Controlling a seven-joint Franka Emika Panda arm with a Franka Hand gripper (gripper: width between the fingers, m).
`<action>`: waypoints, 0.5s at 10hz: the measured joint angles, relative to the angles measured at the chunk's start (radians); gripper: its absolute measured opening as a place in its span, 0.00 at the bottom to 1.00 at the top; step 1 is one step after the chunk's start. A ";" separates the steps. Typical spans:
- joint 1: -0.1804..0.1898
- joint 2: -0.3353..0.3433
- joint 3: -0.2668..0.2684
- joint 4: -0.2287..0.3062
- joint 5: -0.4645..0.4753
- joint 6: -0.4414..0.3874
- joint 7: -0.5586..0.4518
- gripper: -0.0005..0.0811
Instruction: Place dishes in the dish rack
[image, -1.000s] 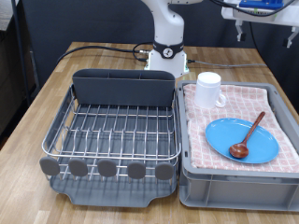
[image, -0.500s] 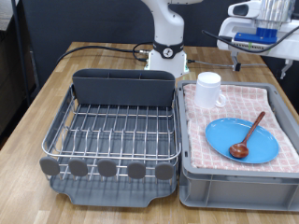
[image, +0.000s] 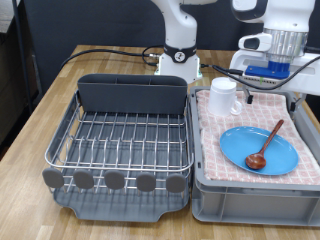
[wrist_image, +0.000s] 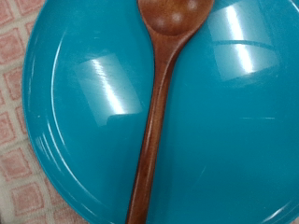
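Observation:
A light-blue plate lies in the grey bin, with a dark reddish-brown wooden spoon resting across it. A white mug stands at the bin's far end. My gripper hangs above the bin, over the plate's far side and to the right of the mug; its two dark fingers stand apart and nothing is between them. The wrist view looks straight down on the spoon and the plate; no fingers show there. The silver wire dish rack on the exterior view's left holds no dishes.
The grey plastic bin lined with pink checked cloth sits right beside the rack. A dark grey utensil caddy stands at the rack's far end. The robot base and cables lie behind on the wooden table.
My gripper has come down from the exterior view's top right towards the bin and now hangs low over the plate. The dishes and the rack have not moved.

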 joint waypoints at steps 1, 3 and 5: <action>0.000 0.016 -0.003 0.000 -0.019 0.017 0.020 0.99; 0.001 0.043 -0.007 0.000 -0.051 0.045 0.048 0.99; 0.004 0.072 -0.009 0.002 -0.069 0.075 0.065 0.99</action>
